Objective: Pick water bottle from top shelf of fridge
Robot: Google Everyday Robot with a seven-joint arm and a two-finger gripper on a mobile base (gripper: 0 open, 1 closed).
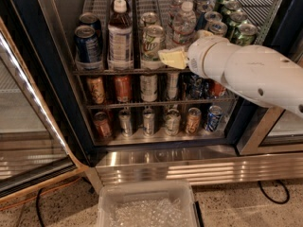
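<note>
On top shelf [98,4], water bottle [184,21] just above and behind gripper [173,59]; gripper's grasp cannot be told

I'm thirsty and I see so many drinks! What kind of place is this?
Probably a shop or office snack corner: a tall fridge with its glass door open, racks packed with cans, and a robot's claw at the top shelf, by the water bottle.

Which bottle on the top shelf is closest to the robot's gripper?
The front clear water bottle, right beside the gripper; the dark bottle stands farther left.
</note>
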